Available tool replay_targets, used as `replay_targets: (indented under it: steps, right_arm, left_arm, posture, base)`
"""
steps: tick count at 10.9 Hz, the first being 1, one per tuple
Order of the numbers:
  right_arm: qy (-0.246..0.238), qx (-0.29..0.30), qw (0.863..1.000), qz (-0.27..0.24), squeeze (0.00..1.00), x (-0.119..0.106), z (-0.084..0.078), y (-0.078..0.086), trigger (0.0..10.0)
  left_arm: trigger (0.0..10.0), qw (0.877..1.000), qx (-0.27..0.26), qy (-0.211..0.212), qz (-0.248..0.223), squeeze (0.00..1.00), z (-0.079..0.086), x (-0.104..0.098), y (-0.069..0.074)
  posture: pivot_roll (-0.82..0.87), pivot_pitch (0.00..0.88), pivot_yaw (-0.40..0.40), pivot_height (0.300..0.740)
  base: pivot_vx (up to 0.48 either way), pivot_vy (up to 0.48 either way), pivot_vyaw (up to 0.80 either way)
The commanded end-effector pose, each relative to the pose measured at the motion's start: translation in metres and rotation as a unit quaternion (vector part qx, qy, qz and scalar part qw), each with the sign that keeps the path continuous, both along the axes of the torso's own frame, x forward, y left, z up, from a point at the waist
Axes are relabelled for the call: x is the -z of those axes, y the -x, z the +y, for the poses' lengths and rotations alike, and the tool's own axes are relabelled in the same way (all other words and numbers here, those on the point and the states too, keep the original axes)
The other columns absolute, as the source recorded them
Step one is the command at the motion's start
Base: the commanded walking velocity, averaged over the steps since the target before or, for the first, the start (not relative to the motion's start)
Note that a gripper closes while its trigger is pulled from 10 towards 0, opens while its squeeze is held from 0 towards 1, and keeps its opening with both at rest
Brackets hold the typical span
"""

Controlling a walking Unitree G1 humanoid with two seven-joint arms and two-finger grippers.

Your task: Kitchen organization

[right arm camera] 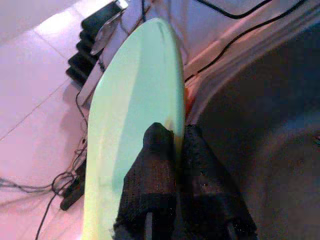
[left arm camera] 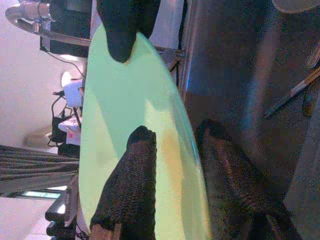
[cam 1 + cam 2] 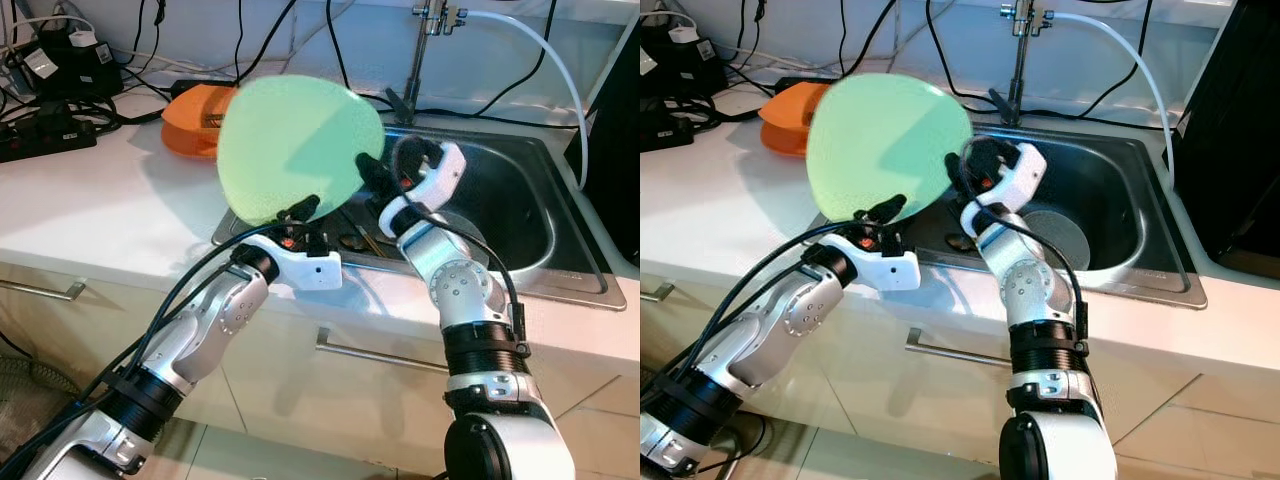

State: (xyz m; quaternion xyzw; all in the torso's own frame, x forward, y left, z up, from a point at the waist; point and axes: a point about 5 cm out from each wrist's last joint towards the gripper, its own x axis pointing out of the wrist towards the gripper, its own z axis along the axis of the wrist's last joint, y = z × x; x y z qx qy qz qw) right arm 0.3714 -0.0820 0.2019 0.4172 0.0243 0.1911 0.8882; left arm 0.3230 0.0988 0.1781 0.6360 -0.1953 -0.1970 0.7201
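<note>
Hands — two: right hand clamps one green plate, left hand (image 3: 300,210) is open around its rim.

The green plate (image 3: 295,150) hides part of the orange dish (image 3: 195,120) behind it; sink (image 3: 520,215) utensils look blurred, perhaps chopsticks.

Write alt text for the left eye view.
The right gripper, with the left one open around the rim, holds a light green plate upright by its rim at the steel sink's left edge. An orange dish sits behind on the white counter.
</note>
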Motion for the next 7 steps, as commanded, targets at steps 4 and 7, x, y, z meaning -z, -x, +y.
replay_targets:
  steps: [4,7]
  right_arm:
    - [-0.055,0.072,0.995,0.037,0.0,-0.005,-0.024,-0.013,0.0]
    - [-0.067,0.164,0.982,0.067,0.0,0.0,-0.062,-0.022,0.0]
  left_arm:
    - [10.0,1.0,-0.001,0.008,-0.03,0.0,0.0,-0.015,-0.001]
    - [10.0,0.999,-0.009,0.031,-0.01,0.0,0.004,-0.012,0.0]
  posture:
    - [0.24,0.006,0.013,0.74]
    - [0.24,0.006,0.012,0.74]
  base:
    - [0.0,0.0,0.0]
    - [0.0,0.0,0.0]
